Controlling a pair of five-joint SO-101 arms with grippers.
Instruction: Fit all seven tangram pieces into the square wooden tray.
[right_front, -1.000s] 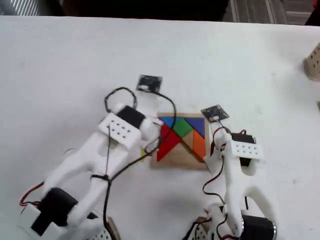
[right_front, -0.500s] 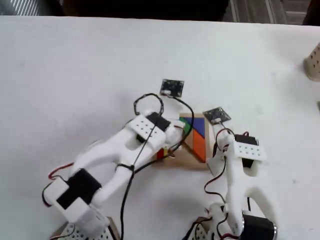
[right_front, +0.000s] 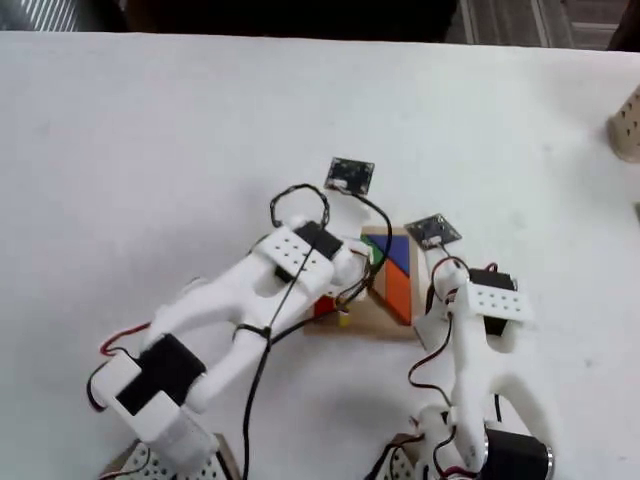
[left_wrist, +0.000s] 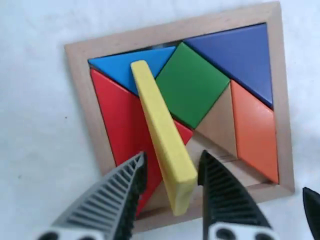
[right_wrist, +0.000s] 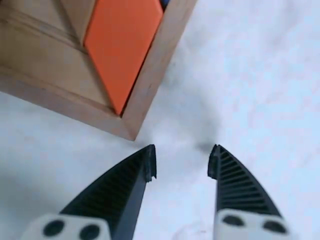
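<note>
1. Left wrist view: wooden tray (left_wrist: 75, 100) lies ahead of the jaws; flat inside it are a light blue triangle (left_wrist: 120, 65), green square (left_wrist: 192, 92), dark blue triangle (left_wrist: 240, 52), orange parallelogram (left_wrist: 255, 135), red triangle (left_wrist: 117, 125) and tan triangle (left_wrist: 217, 127)
2. Yellow piece (left_wrist: 160, 130) stands on edge, tilted, its near end between the jaws, its far end over the light blue triangle
3. Left gripper (left_wrist: 173, 160): jaws released, wider than the yellow piece, with a gap on one side
4. Right gripper (right_wrist: 181, 162): jaws parted, holding nothing, low over the table (right_wrist: 260, 75), with the tray corner just ahead

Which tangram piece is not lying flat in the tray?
The yellow piece: it stands on edge across the red piece; the others lie flat in the tray.
</note>
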